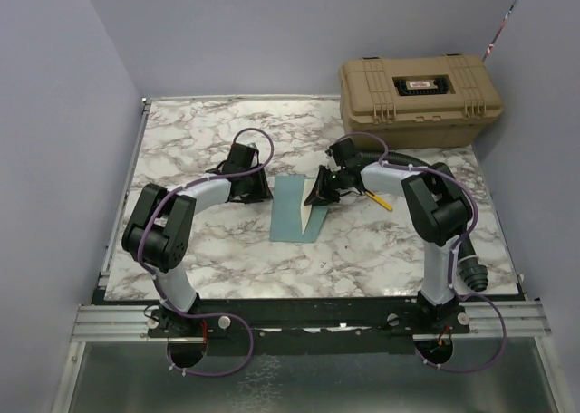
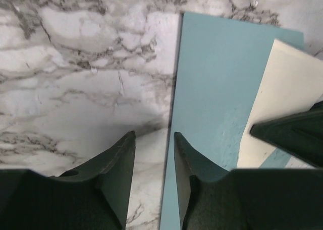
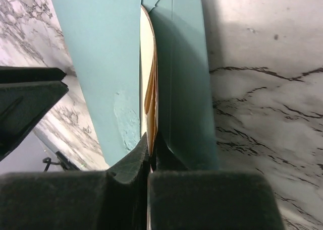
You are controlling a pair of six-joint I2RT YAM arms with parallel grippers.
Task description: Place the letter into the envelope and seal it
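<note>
Letter within envelope on table

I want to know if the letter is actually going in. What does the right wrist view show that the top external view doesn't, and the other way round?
Only the right wrist view: the letter's thin cream and tan edge slotted between teal layers, running down into the shut right gripper.
Only the top external view: both whole arms, the tan case at the back right, and a yellow pen-like object beside the right arm.
Both: the envelope lying on the marble table, with the right gripper at it.
</note>
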